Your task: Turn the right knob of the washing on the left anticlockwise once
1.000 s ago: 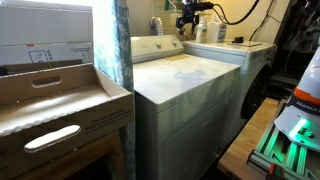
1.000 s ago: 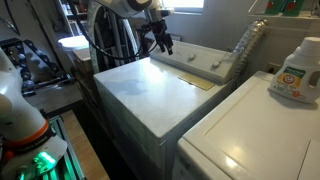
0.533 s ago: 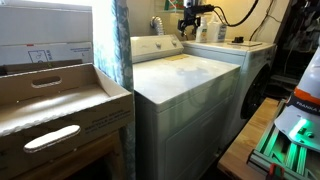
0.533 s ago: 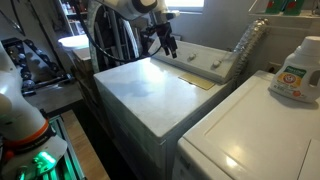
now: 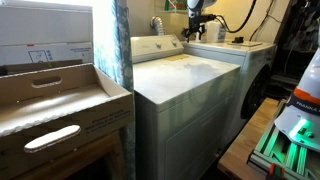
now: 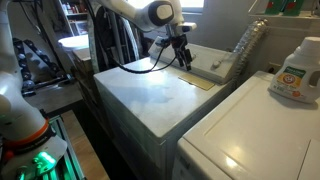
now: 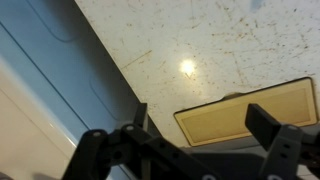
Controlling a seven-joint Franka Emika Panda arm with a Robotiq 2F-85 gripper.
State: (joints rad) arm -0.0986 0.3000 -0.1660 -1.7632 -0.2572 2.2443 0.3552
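Laundry room, white dryer (image 6: 150, 95) centre frame: the gripper (image 6: 184, 60) hangs over its back panel (image 6: 232, 70), spread wide and empty. The right knob (image 6: 217, 62) sits just right of it along the panel, so a short sideways slide looks due.

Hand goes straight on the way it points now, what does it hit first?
The hand points down, so likely the dryer top, at the yellowish patch framed between its open fingers in the wrist view. Nothing shows in between, though depth is unclear.
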